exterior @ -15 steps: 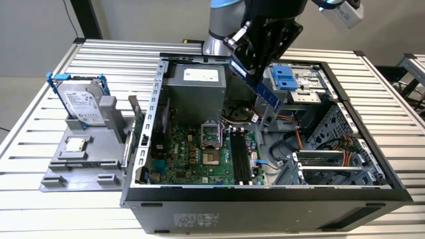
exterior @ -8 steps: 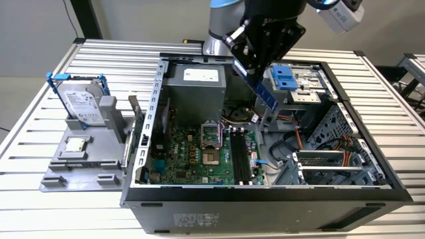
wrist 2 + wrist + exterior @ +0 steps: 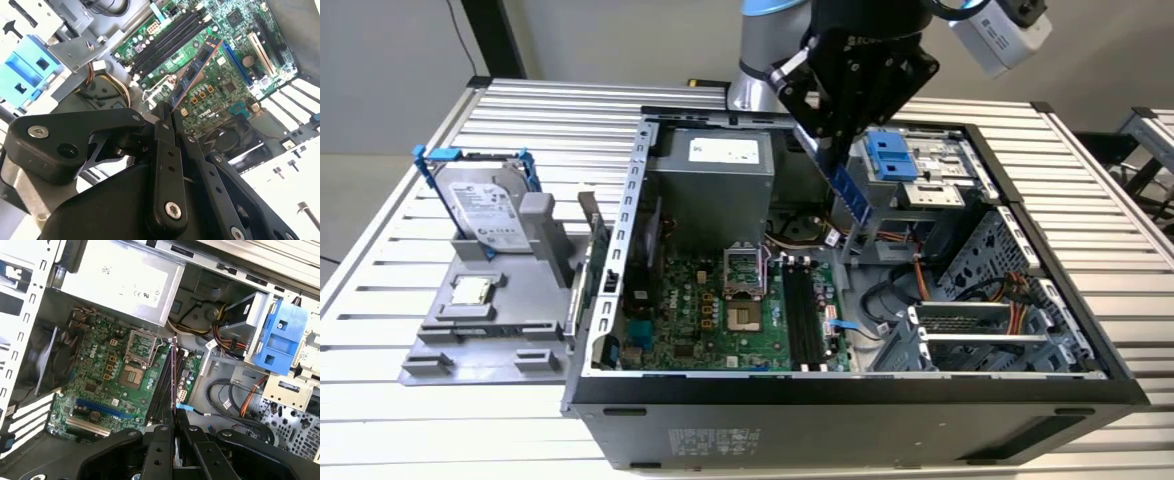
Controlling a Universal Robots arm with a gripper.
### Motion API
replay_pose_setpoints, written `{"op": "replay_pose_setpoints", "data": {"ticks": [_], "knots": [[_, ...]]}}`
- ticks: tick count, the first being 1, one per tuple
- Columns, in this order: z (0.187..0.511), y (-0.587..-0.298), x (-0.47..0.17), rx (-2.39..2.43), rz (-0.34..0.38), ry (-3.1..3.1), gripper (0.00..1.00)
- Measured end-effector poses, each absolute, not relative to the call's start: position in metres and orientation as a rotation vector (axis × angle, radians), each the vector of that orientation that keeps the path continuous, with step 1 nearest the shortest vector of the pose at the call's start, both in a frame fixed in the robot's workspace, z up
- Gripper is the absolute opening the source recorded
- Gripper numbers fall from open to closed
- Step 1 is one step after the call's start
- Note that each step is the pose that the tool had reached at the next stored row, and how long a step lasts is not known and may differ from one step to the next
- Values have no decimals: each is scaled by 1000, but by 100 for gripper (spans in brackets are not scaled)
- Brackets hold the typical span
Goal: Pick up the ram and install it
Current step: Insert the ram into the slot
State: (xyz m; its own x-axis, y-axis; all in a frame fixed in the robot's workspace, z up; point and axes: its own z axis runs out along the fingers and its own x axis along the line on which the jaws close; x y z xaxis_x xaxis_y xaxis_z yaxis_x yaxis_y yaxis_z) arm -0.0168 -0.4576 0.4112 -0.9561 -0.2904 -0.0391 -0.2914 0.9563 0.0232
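Gripper (image 3: 167,114) pinches the ram (image 3: 196,67) near its middle above the memory slots (image 3: 167,40), where any tilt could jam its contact edge.

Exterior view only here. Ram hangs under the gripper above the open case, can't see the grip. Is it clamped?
Observer: Yes. In the second wrist view the gripper is shut on the ram near its middle, with fingers on both faces.
Operator: Lined up with the slots?
Observer: In the first wrist view the ram shows edge-on, running at an angle to the black memory slots and overlapping them.
Operator: Slots free?
Observer: In the second wrist view the memory slots hold no stick.
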Motion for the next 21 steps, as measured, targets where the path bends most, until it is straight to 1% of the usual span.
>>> {"op": "replay_pose_setpoints", "data": {"ticks": [8, 21], "knots": [[411, -458, -17, -418, 44, 3077, 0], [410, -458, -17, -123, 39, 3102, 0]]}}
